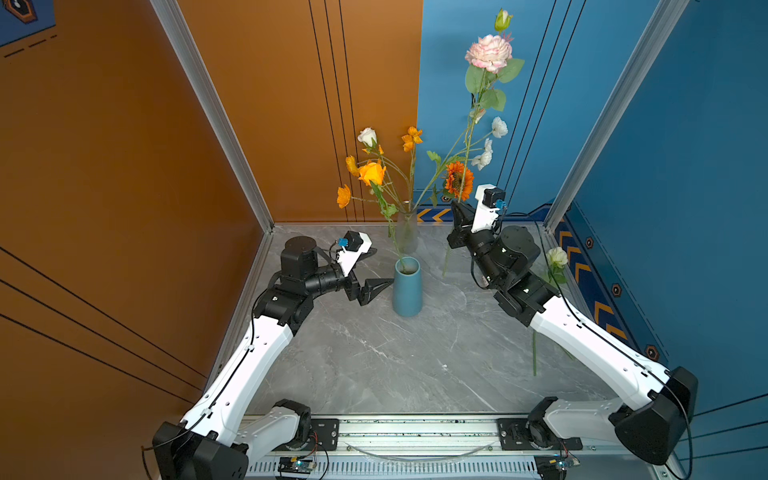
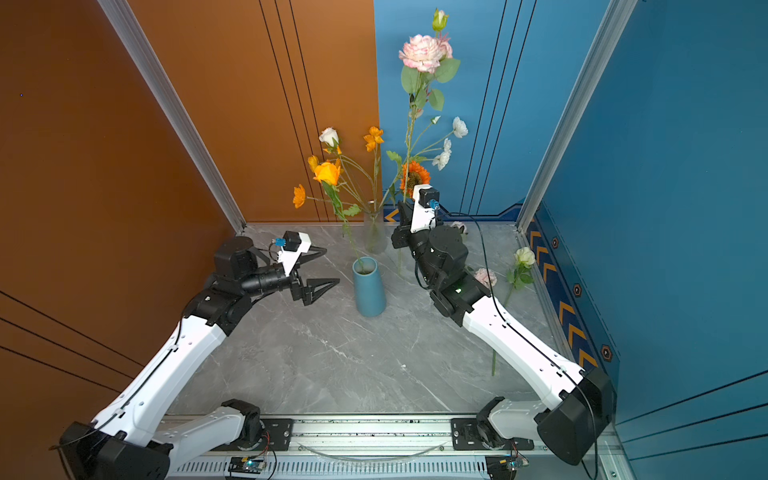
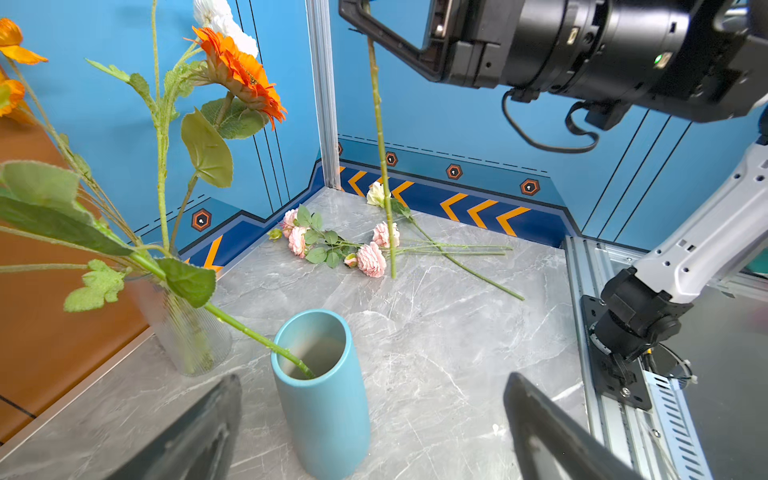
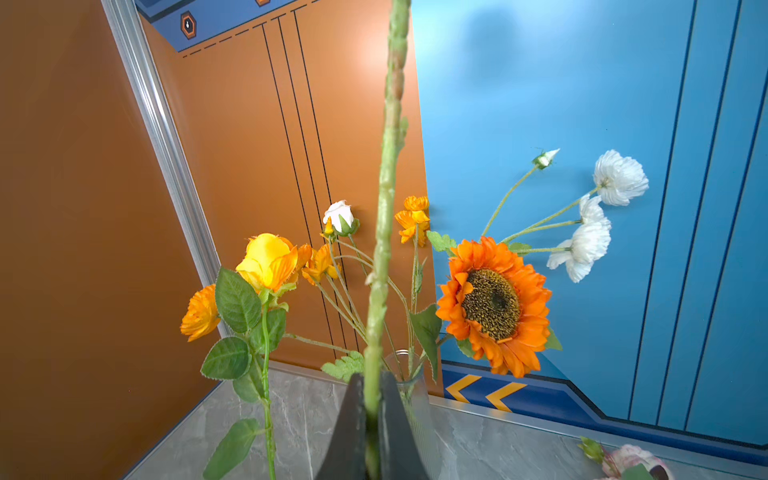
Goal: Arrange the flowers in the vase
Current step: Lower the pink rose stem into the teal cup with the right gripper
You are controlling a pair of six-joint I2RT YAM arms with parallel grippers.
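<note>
The right gripper (image 4: pixel 371 380) is closed on a green stem (image 4: pixel 388 187). Only the right wrist view shows this grip from near, but there the bloom is cut off. Both top views show the bloom: a big pink flower (image 1: pixel 489 53) with pale petals, and a green bud (image 1: pixel 503 18) above it, high over the table (image 1: pixel 374 353). The left wrist view alone shows the whole pink spray (image 3: pixel 370 257) lying on the table, with the cream rose (image 3: pixel 376 194) near it.

The pink flower stands almost upright, bloom up. Its lower end hangs down beside the glass vase (image 1: pixel 406 232); whether it touches the table, I cannot tell. The stem is long, thin and knobby.

The left gripper (image 1: pixel 384 265) is wide open and empty, just beside the blue vase (image 1: pixel 407 291), which holds one yellow rose (image 1: pixel 372 172).
</note>
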